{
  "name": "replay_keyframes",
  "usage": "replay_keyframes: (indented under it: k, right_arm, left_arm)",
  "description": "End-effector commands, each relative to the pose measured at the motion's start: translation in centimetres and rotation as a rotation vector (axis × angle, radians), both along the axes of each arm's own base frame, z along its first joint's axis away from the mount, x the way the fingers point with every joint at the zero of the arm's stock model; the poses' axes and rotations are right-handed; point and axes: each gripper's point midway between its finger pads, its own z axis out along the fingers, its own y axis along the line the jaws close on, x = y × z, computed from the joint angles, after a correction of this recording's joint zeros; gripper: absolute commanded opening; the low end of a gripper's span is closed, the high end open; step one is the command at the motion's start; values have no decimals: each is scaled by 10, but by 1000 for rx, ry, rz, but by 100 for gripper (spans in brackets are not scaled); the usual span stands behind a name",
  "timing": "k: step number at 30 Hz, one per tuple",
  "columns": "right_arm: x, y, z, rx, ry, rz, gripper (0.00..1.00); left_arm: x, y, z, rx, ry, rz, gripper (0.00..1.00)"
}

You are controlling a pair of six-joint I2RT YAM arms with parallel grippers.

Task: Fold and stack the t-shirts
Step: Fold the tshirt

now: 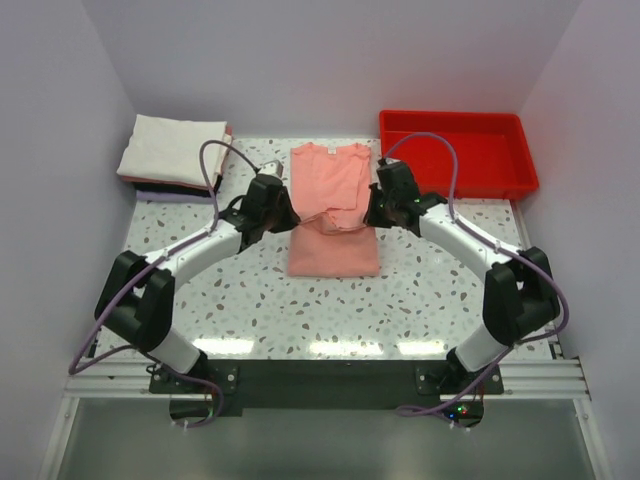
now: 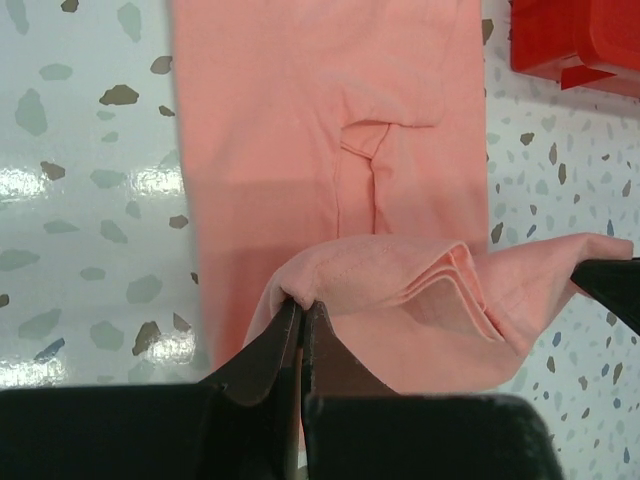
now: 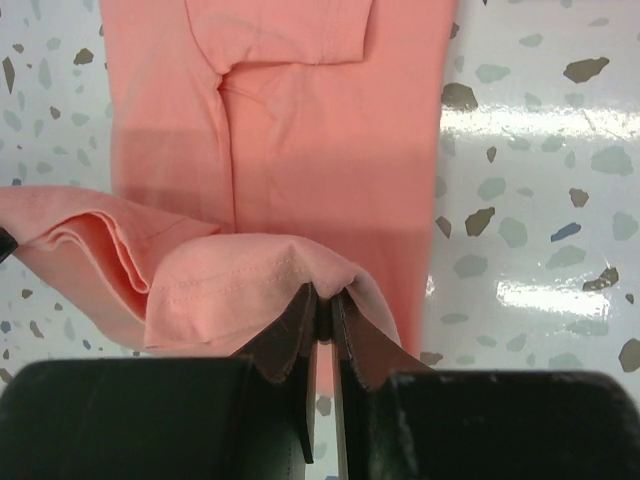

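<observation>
A salmon-pink t-shirt (image 1: 330,205) lies lengthwise on the speckled table, sleeves folded in, collar at the far end. Its near hem is lifted off the table and doubled toward the middle. My left gripper (image 1: 283,212) is shut on the hem's left corner, seen pinched between the dark fingertips in the left wrist view (image 2: 302,306). My right gripper (image 1: 376,208) is shut on the right corner (image 3: 322,295). The hem sags in folds between the two grippers. A stack of folded t-shirts (image 1: 172,155), cream on top with black and lavender edges below, sits at the far left corner.
A red plastic tray (image 1: 455,150) stands at the far right of the table, its corner showing in the left wrist view (image 2: 575,40). White walls close in the table on three sides. Purple cables loop over both arms.
</observation>
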Motion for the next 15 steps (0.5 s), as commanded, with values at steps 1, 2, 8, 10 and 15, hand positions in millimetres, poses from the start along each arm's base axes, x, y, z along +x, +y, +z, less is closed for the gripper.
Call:
replay_keyframes:
  k: [1,2,8,10,15]
  right_arm:
    - [22,9,17,44,-55,25,7]
    - [26,11,11,42,-44,29,7]
    - [41,7,-4,37,-16,5,6]
    - [45,5,-12,32,-2,-4,6]
    - [53,3,-22,22,16,-11,7]
  left_arm:
    - [24,-8,20,-31,-69,-30,0]
    - [26,-7,13,-25,-54,-28,0]
    - [40,-2,-3,-12,-23,-14,0]
    - [42,-4,-5,-18,-13,-26,0]
    - [47,-4,-23,-17,32,-33,0]
